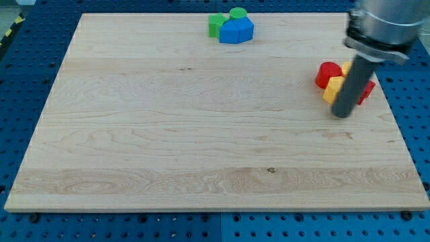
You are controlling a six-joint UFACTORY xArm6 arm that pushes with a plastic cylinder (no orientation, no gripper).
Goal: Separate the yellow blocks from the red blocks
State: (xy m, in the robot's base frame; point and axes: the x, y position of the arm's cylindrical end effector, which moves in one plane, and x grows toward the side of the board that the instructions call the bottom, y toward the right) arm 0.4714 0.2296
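A cluster of red and yellow blocks sits at the board's right side. A round red block (327, 72) lies at the cluster's left. A yellow block (332, 88) touches it just below. Another red block (367, 90) shows to the right, partly behind the rod, and a sliver of a second yellow block (346, 68) shows at the top. My tip (342, 115) rests on the board just below the yellow block, at the cluster's lower edge. The rod hides the cluster's middle.
A green and blue cluster sits at the board's top centre: a green block (215, 25), a round green block (237, 13) and two blue blocks (236, 31). The wooden board (201, 134) lies on a blue pegboard table.
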